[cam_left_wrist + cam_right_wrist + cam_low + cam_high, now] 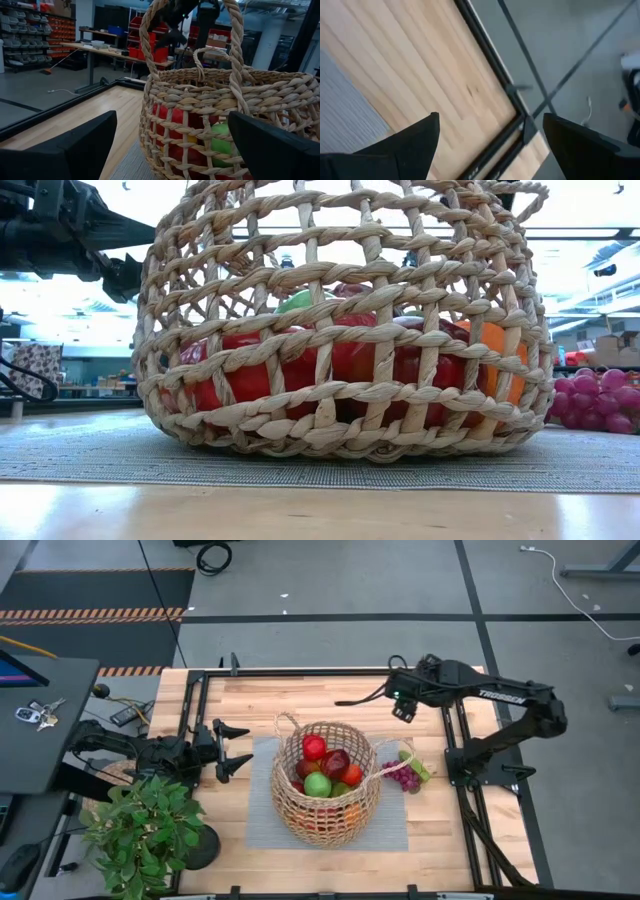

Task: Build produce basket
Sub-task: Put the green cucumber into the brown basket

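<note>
Now we are looking at the basket (325,783) sitting on a grey mat (262,825) mid-desk, already holding red and green apples, dark red fruit and something orange. The grapes (402,776) are lying on the mat just beside its right wall, outside. We are judging them light, knobbly and a little slippery (best pinched across the middle of the bunch). The right claw (400,706) is hanging wide open and empty over the far desk (470,840), well apart from the grapes. The left claw (240,747) is waiting open and empty near the basket's left side, pointing at it.
</note>
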Motion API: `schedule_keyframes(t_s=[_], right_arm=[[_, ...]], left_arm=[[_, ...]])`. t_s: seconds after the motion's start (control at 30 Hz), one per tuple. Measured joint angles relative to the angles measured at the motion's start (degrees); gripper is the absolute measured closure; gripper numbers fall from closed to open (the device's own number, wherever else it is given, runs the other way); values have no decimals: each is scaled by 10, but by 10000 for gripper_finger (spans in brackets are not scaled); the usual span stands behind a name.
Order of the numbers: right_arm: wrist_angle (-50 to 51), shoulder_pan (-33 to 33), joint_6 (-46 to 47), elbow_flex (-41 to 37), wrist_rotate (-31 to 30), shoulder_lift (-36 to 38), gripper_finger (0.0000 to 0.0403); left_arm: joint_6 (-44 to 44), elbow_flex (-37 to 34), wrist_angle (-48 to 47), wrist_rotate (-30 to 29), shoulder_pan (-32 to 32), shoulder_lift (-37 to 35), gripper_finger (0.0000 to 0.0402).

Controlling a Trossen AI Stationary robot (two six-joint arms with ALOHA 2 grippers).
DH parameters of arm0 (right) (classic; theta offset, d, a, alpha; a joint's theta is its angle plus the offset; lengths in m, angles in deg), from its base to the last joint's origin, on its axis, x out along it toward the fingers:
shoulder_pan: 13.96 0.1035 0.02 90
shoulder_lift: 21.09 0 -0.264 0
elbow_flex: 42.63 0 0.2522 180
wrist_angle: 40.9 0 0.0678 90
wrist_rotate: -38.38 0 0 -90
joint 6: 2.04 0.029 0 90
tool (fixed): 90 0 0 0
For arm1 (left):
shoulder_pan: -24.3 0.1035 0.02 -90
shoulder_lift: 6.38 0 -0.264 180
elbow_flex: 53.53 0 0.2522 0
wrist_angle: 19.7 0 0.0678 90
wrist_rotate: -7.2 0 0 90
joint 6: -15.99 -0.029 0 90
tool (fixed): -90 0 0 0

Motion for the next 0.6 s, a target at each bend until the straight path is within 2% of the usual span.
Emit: schedule_keyframes(t_s=[0.07, 0.17, 0.37, 0.6], right_arm=[[1, -14, 9, -29, 12, 13, 46], [3, -20, 8, -62, 62, 14, 46], [10, 14, 37, -132, 104, 9, 46], [-9, 67, 125, -191, 253, 9, 46]], left_arm=[[0, 0, 0, 0, 0, 0, 12], [0, 0, 0, 0, 0, 0, 12], [0, 0, 0, 0, 0, 0, 12], [0, 0, 0, 0, 0, 0, 12]])
